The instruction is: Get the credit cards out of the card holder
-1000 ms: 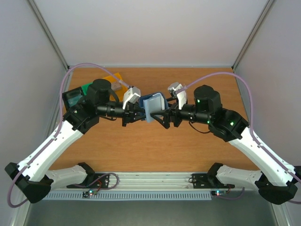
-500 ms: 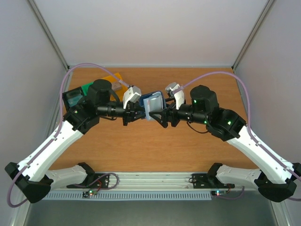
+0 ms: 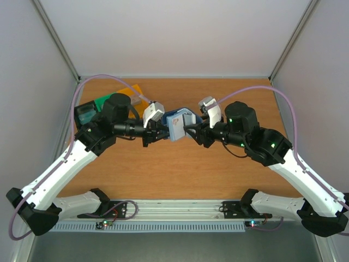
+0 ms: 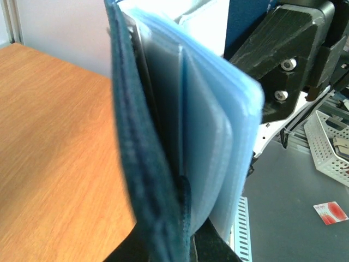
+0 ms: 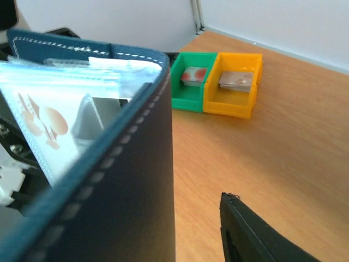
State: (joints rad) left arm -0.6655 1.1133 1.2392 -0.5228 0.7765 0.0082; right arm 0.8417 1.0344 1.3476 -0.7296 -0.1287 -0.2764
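Note:
The card holder (image 3: pixel 179 124), a navy bifold with pale blue sleeves, hangs in the air above the table's middle. My left gripper (image 3: pixel 158 131) is shut on its left edge. In the right wrist view its dark stitched cover (image 5: pixel 125 180) fills the left half, and a pale credit card with reddish marks (image 5: pixel 43 123) sits inside a sleeve. My right gripper (image 3: pixel 191 130) straddles the cover's right edge. One of its fingers (image 5: pixel 245 229) stands apart from the cover with bare wood between them; the other is hidden behind the holder.
A green bin (image 5: pixel 193 82) and a yellow bin (image 5: pixel 234 84) stand side by side at the table's back left, each with a card inside. A dark bin (image 3: pixel 84 113) sits left of them. Off the table lie a red-marked card (image 4: pixel 330 212) and a white basket (image 4: pixel 327 147).
My right gripper has come in on the holder's right edge and its jaws have narrowed. The left gripper keeps its hold and has barely moved.

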